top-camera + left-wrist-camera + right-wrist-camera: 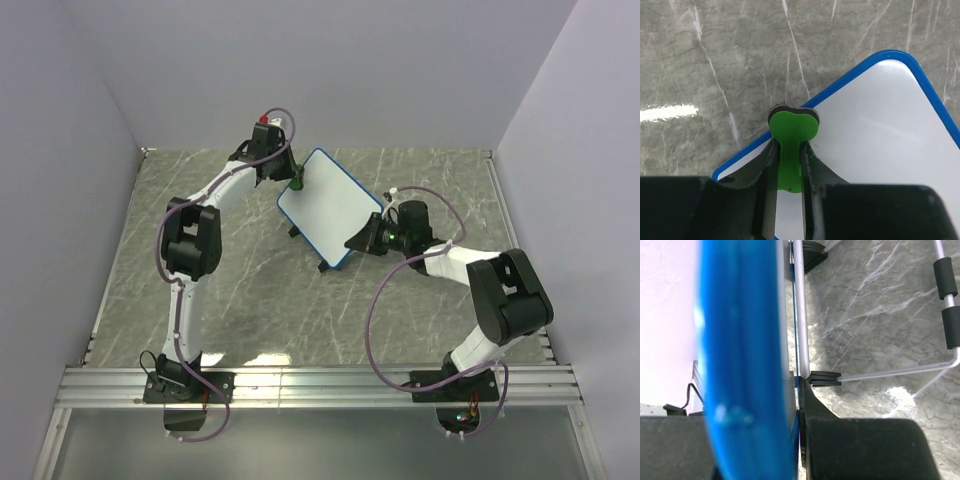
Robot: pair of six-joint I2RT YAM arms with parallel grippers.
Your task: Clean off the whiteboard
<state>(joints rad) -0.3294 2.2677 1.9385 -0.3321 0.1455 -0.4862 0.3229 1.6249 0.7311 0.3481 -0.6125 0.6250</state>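
A small whiteboard (328, 207) with a blue frame stands tilted on a wire stand in the middle of the table. Its white face (875, 130) shows no marks. My left gripper (293, 178) is shut on a green eraser (791, 135), which rests on the board's upper left corner. My right gripper (368, 237) is shut on the board's right edge (742, 365); the blue frame fills the left of the right wrist view. The stand's metal legs (880, 372) show behind the board.
The grey marbled tabletop (250, 290) lies all round the board. Pale walls close in the left, back and right sides. A metal rail (320, 382) runs along the near edge by the arm bases.
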